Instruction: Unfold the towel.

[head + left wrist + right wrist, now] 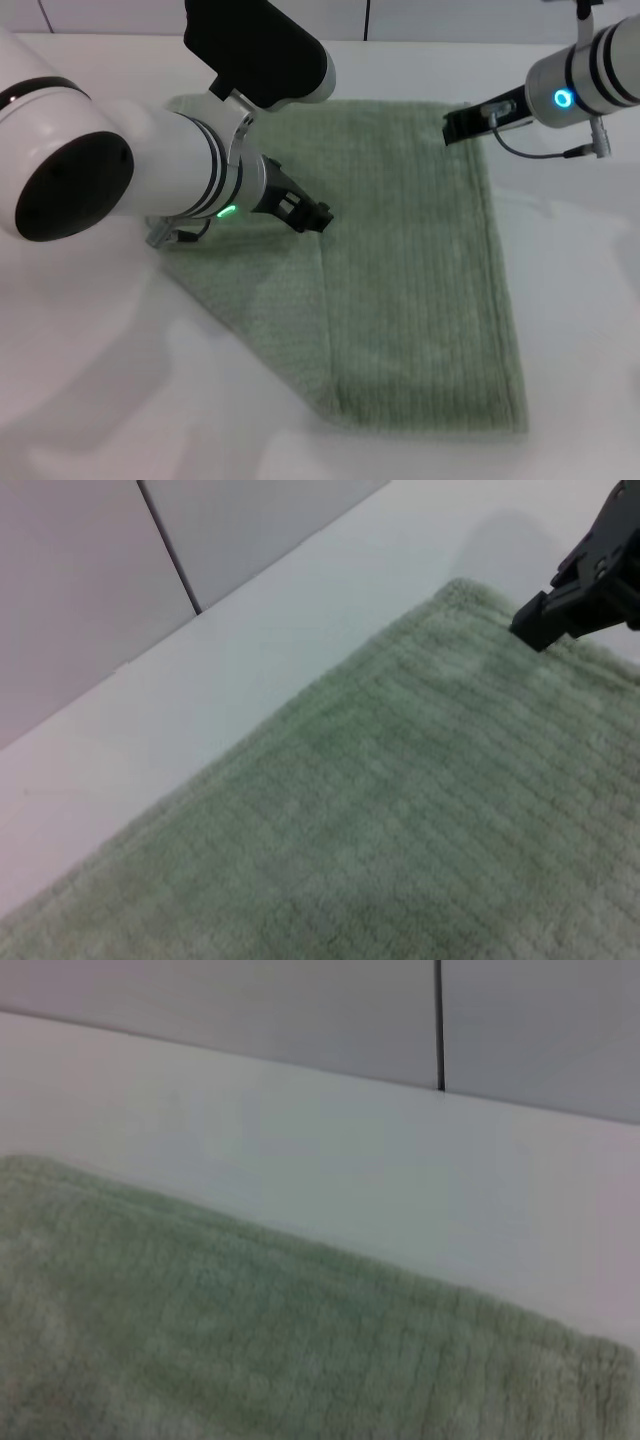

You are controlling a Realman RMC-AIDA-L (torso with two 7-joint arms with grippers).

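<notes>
Head view has the left gripper low over the towel near its middle fold line, right gripper at the far right corner; can't tell if the left is apart or pinched, the right is shut. Towel lies flat on the white table. Left wrist view catches that right gripper at the corner; right wrist view shows just towel edge.

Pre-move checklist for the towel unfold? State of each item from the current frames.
1. Towel lies flat on the table: ok, but a fold edge runs down its middle, so unfolding is not done.
2. Left hand positioned at that fold edge: ok.
3. Right hand at the towel's far right corner: ok.
4. Either hand gripping cloth: cannot tell.
5. Hands apart from each other: ok.
6. Bare table beside the towel to spread onto: ok.
</notes>
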